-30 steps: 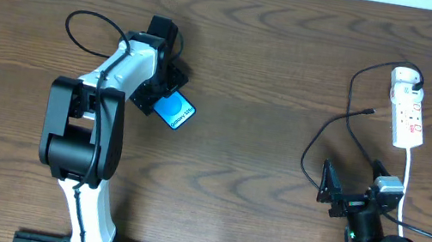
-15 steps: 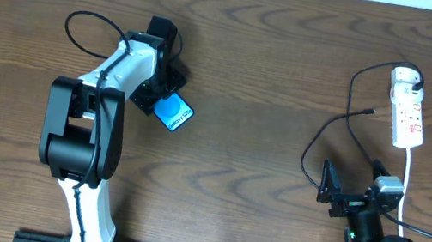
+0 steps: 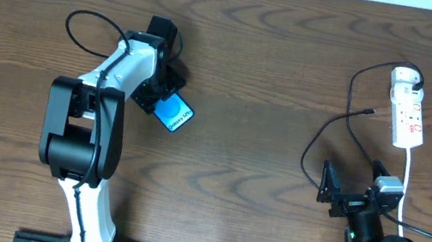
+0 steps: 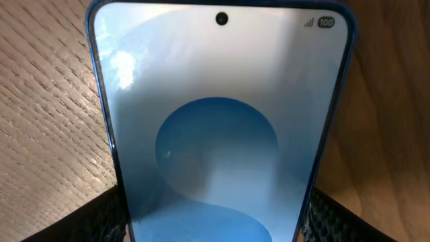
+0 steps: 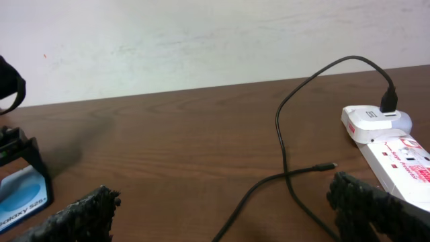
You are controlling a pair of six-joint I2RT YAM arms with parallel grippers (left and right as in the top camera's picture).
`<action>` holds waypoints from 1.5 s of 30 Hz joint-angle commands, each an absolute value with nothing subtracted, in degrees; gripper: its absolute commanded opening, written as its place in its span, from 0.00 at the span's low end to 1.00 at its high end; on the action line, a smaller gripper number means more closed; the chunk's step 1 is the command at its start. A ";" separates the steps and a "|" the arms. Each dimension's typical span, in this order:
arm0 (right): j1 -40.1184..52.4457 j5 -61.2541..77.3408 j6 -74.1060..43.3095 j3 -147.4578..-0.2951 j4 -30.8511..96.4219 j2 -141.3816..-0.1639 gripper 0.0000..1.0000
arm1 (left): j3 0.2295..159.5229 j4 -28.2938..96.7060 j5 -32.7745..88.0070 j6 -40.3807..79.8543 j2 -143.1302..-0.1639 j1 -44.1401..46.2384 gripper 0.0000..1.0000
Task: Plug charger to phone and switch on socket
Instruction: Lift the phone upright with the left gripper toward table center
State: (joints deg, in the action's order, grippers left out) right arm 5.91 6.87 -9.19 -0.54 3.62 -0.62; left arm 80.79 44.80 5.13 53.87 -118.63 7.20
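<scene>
- Overhead: left gripper (image 3: 164, 95), at 10 o'clock, grasps the phone (image 3: 174, 113); right gripper (image 3: 328, 191), at 4 o'clock, is released.
- Left wrist: the phone's screen fills the view.
- Right wrist: charger (image 5: 285, 134) plugged into power strip (image 5: 396, 151) at 3 o'clock, tip on table (image 5: 168, 134).

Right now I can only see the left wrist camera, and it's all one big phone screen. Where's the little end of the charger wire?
Observer: Far from the phone. The charger's connector tip lies loose on the table over on the right side, just left of the socket.
Operator: Is its other end plugged in?
Observer: Yes, the white adapter plug sits in the far end of the socket.
Operator: Is the other arm holding anything?
Observer: No. The right end effector is open and empty, facing the wire from the near side of the table.
</scene>
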 commanded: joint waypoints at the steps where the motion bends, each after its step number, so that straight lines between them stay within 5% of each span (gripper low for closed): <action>1: 6.33 7.18 -9.80 -0.30 3.66 -0.34 0.99 | 79.02 46.87 8.12 50.50 -122.87 7.31 0.71; 27: 6.33 7.18 -9.80 -0.30 3.66 -0.34 0.99 | 79.40 53.74 10.31 43.81 -106.41 7.31 0.67; 45: 6.33 7.18 -9.80 -0.30 3.66 -0.34 0.99 | 79.40 54.17 48.07 24.62 -103.92 7.31 0.66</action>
